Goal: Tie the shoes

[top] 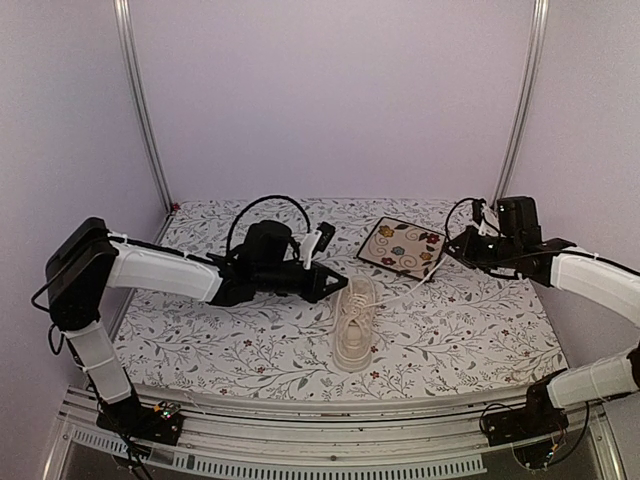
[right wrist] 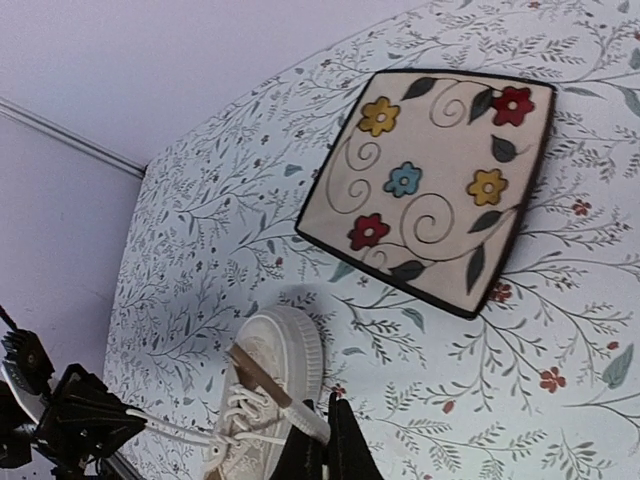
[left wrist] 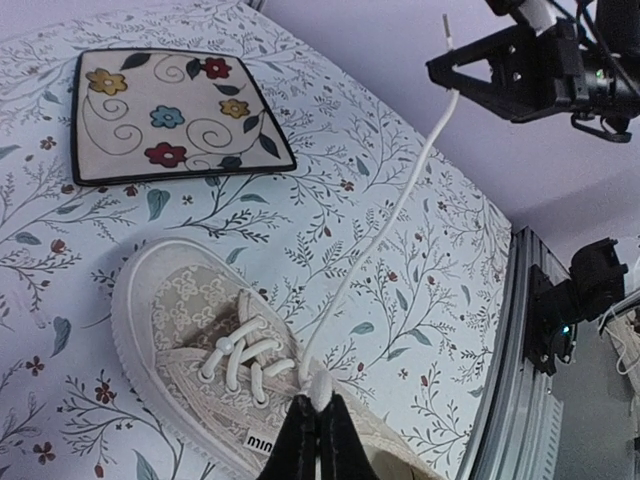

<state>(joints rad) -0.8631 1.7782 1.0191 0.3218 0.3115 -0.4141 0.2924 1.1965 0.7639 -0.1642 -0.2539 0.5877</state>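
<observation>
The cream-white sneaker [top: 355, 322] stands upright mid-table, toe toward the back. It also shows in the left wrist view [left wrist: 190, 310] and the right wrist view [right wrist: 275, 350]. My left gripper [top: 335, 283] is just left of the shoe's eyelets, shut on one white lace [left wrist: 322, 392]. My right gripper [top: 450, 243] hovers at the floral tile's right corner, shut on the other lace [top: 410, 285], which hangs in a slack curve from the eyelets. That lace [left wrist: 385, 230] rises to the right gripper [left wrist: 450, 62]. In the right wrist view the fingers [right wrist: 345, 450] pinch the lace end [right wrist: 310, 422].
The square floral tile [top: 402, 246] lies behind and to the right of the shoe, also seen in the left wrist view [left wrist: 165, 110] and the right wrist view [right wrist: 440, 185]. The floral tablecloth [top: 220, 340] covers the table. Purple walls and metal posts enclose the sides and back.
</observation>
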